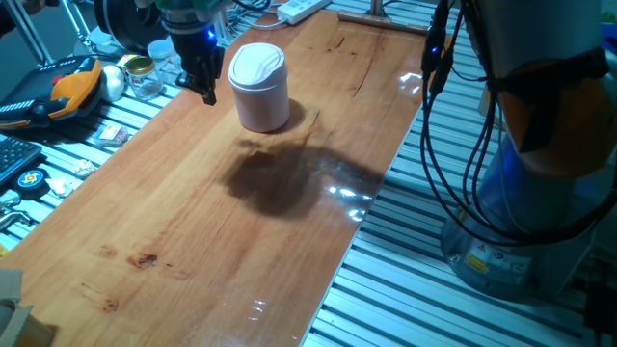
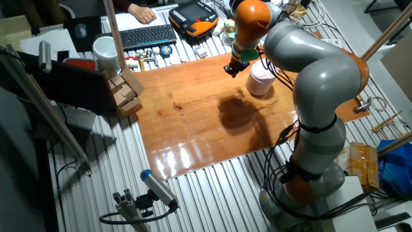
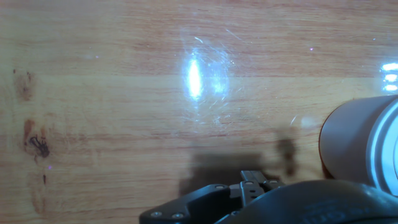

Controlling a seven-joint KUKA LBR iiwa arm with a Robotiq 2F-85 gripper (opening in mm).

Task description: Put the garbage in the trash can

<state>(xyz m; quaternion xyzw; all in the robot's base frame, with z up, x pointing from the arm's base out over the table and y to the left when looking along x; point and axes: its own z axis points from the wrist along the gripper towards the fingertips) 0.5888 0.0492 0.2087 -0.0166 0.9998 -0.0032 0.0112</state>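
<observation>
Beside the bin (image 1: 258,87), on your wooden desk (image 1: 193,241), the tool (image 1: 203,88) hangs well above the board with its dark fingers pointing down. The fingers are pressed together, and nothing shows between them. The wad of garbage does not show in any of the three views, so you cannot say where it is.

Nearest the bin on the board, a dark shadow (image 1: 270,183) spreads across the wood on the camera side in one fixed view, and glare patches shine just past it toward the desk edge. The bin itself stands upright, white, its domed lid in place on top. In the hand view you see it (image 3: 364,146) at the right edge, close to the dark tool body at the bottom of the frame, with bare wood grain and a bright reflection filling the rest.

Farther from the bin, off the board on the slatted metal surface, you find a glass jar (image 1: 143,77) with a gold lid and an orange and black pendant (image 1: 72,85). In the other fixed view, well beyond the bin, a keyboard (image 2: 147,35) and a white cup (image 2: 104,50) sit behind the desk, and small wooden blocks (image 2: 125,93) rest at its corner.
</observation>
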